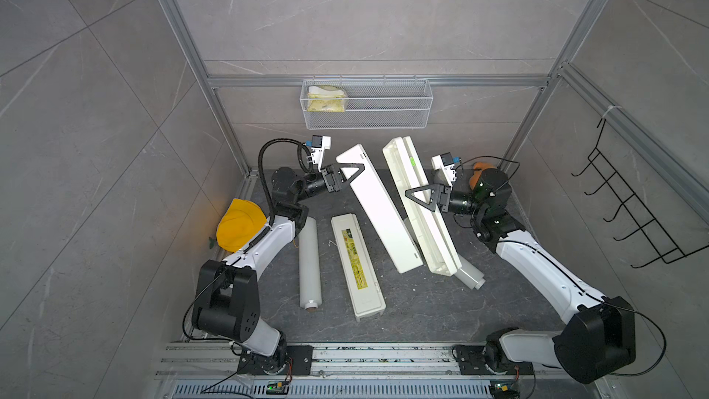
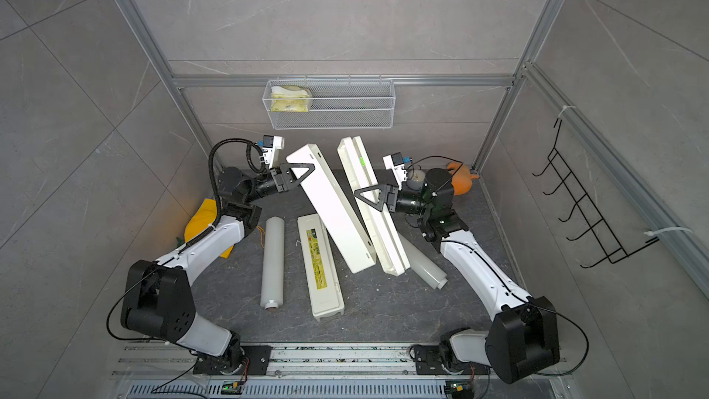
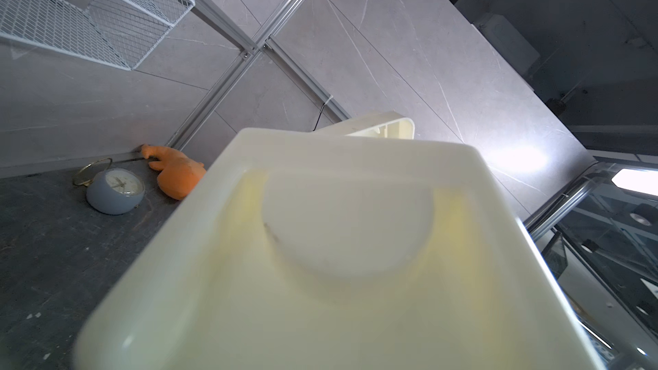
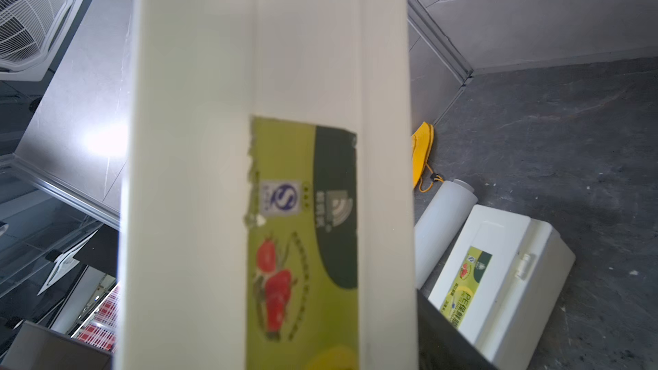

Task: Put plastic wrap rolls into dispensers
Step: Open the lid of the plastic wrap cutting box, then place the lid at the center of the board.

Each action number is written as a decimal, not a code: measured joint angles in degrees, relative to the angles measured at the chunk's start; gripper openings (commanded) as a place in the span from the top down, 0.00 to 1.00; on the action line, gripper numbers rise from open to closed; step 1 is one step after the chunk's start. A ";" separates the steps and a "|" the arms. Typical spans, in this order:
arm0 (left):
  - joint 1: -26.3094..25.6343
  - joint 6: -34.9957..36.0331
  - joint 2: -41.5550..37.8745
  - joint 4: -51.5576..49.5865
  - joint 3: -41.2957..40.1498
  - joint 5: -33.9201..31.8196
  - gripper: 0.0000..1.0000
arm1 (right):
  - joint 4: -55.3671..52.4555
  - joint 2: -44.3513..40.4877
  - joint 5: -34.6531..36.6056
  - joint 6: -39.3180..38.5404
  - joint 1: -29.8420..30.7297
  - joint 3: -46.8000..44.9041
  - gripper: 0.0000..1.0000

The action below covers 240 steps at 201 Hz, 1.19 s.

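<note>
Top views: two arms over a dark table (image 1: 422, 312); closed dispenser (image 1: 356, 266) lay flat on it, label up, used as the marker below.
Open dispenser (image 1: 378, 209): stood beyond and to the right-arm side of the closed dispenser, two halves side by side and nearly parallel, far ends raised.
Left claw (image 1: 351, 173): clamped on the far end of the plain half.
Right claw (image 1: 422, 195): sat astride the rim of the half with the green tab (image 1: 413, 162); clamped or merely around it, could not tell.
First roll (image 1: 310, 262): lay just beside the closed dispenser on its left-arm side, parallel, not touching.
Second roll (image 1: 470, 272): lay on the right-arm side of the closed dispenser, mostly hidden beneath the open dispenser, only the near end showing.
Right wrist view: filled by that half's labelled face (image 4: 302, 243).
</note>
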 measured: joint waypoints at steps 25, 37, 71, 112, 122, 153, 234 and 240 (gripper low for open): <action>-0.42 2.49 -0.13 -3.30 0.00 -0.24 0.54 | -10.29 -0.83 3.89 -6.01 0.11 2.19 0.27; -0.46 3.13 -0.13 -4.52 0.00 -0.24 0.54 | -18.86 -1.53 9.42 -11.15 0.20 4.79 0.27; -0.04 4.11 -0.26 -7.45 0.00 -0.31 0.54 | -37.44 -2.93 28.48 -25.00 0.26 12.15 0.26; 0.31 5.29 -0.74 -11.87 0.04 -0.35 0.54 | -48.61 2.56 48.04 -42.23 0.26 16.59 0.26; 0.31 5.68 -0.81 -12.83 0.04 -0.35 0.53 | -50.29 4.87 52.81 -46.86 0.26 16.59 0.26; 0.31 6.14 -0.85 -14.58 0.04 -0.15 0.53 | -50.88 9.14 66.75 -61.75 0.22 14.40 0.26; 0.31 2.12 5.35 -9.90 2.08 1.25 0.53 | -40.92 23.15 70.31 -80.19 -9.86 9.05 0.21; 0.31 1.77 5.92 -9.64 2.08 1.29 0.53 | -40.54 24.65 69.75 -80.30 -10.67 9.05 0.21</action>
